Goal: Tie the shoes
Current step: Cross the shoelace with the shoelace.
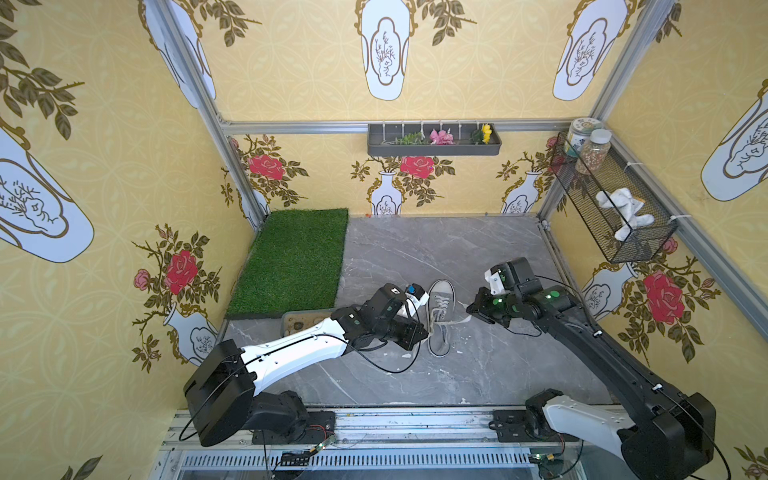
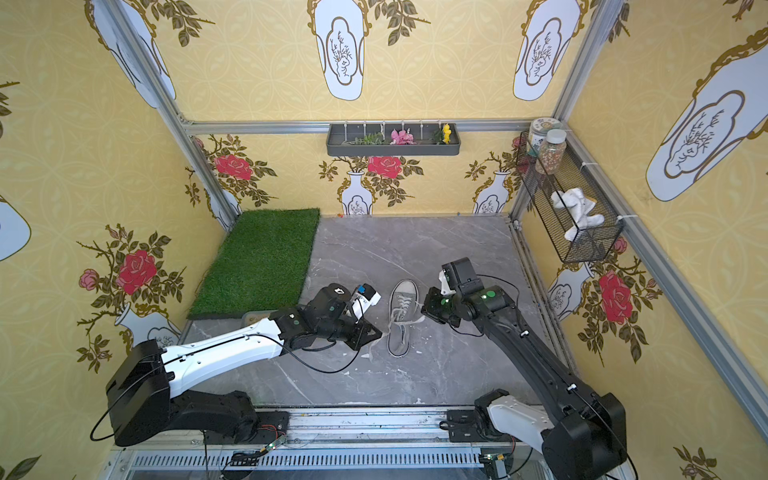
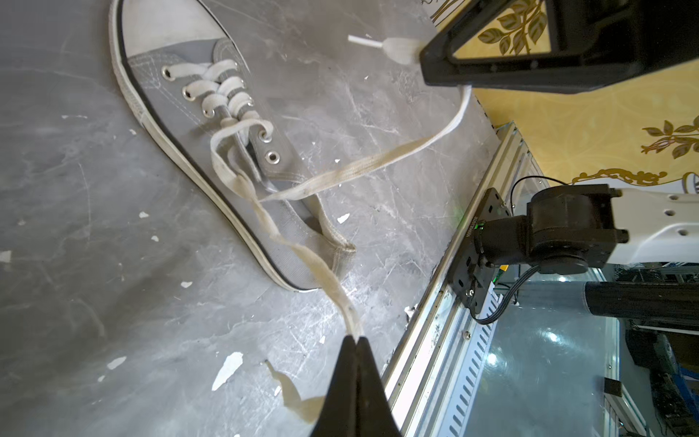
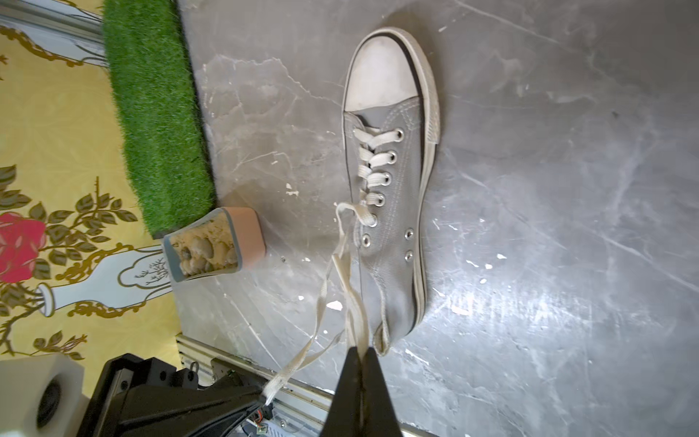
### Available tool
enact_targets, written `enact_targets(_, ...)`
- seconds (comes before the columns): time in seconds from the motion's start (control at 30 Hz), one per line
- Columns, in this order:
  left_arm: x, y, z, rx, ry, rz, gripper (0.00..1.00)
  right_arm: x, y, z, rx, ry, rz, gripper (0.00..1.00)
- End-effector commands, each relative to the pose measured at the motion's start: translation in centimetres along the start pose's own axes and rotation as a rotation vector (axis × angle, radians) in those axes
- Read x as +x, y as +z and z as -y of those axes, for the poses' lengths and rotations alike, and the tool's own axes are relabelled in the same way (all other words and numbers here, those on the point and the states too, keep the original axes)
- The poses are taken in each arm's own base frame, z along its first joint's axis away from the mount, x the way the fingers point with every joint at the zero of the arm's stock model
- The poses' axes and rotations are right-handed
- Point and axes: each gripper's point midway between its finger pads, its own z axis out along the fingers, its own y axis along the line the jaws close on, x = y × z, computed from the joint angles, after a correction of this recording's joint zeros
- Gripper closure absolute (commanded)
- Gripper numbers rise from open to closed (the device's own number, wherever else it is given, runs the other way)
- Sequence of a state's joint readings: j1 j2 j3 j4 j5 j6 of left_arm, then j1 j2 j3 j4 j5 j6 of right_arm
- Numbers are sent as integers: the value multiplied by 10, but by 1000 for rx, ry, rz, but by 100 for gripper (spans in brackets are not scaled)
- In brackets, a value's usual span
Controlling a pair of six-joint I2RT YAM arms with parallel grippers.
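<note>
A grey canvas shoe (image 1: 441,309) (image 2: 402,316) with a white toe cap lies on the grey floor between my two arms, toe pointing away. In the left wrist view, my left gripper (image 3: 356,338) is shut on one pale lace (image 3: 302,253) that runs up to the shoe (image 3: 170,98). My right gripper (image 4: 362,350) is shut on the other lace (image 4: 355,302), out to the right of the shoe's middle. The two laces cross above the shoe's opening. In both top views the left gripper (image 1: 426,332) (image 2: 380,333) is at the shoe's left and the right gripper (image 1: 468,309) (image 2: 423,309) at its right.
A green turf mat (image 1: 295,262) lies at the back left. A tan tray of pebbles (image 4: 212,246) sits at its near edge, mostly under my left arm. A wire basket (image 1: 615,208) hangs on the right wall, and a metal rail (image 1: 374,419) runs along the front.
</note>
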State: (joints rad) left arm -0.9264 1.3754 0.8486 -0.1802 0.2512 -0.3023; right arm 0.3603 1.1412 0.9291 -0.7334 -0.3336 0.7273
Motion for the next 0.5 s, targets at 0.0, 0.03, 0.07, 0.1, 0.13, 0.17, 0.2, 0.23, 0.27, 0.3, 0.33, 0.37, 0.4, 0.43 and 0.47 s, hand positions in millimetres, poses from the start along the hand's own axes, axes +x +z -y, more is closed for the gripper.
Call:
enact_targets(0.0, 7, 10, -4, 9, -19, -16, 100, 3, 15, 7, 40, -28, -22, 100)
enact_targets(0.03, 10, 13, -7, 3, -25, -24, 100, 3, 20, 4, 32, -37, -32, 100)
enact_targets(0.07, 13, 16, -10, -3, -29, -33, 100, 4, 28, 1, 22, -46, -45, 100)
enact_targets(0.1, 15, 19, -12, -7, -35, -40, 100, 4, 33, -2, 16, -53, -52, 100)
enact_targets(0.13, 17, 22, -15, -14, -38, -45, 100, 5, 39, -4, 12, -58, -64, 100)
enact_targets(0.17, 18, 24, -18, -20, -43, -49, 100, 5, 44, -7, 8, -68, -74, 100)
enact_targets(0.2, 20, 27, -20, -23, -43, -50, 98, 5, 47, -10, 5, -78, -83, 100)
enact_targets(0.23, 22, 30, -23, -30, -48, -56, 96, 4, 50, -12, 6, -87, -88, 100)
enact_targets(0.27, 23, 33, -24, -33, -51, -61, 93, 3, 52, -13, 7, -93, -91, 100)
enact_targets(0.3, 24, 35, -25, -32, -53, -68, 89, 3, 53, -13, 9, -95, -95, 100)
enact_targets(0.33, 25, 36, -26, -36, -55, -72, 84, 2, 55, -13, 9, -96, -97, 100)
enact_targets(0.37, 25, 37, -27, -37, -56, -73, 78, 2, 55, -12, 14, -97, -99, 100)
enact_targets(0.4, 24, 37, -27, -36, -56, -72, 72, 1, 55, -11, 19, -101, -99, 100)
enact_targets(0.43, 23, 37, -26, -33, -55, -69, 66, 1, 55, -10, 24, -105, -98, 100)
enact_targets(0.47, 22, 35, -25, -29, -55, -68, 63, 0, 55, -9, 29, -105, -96, 100)
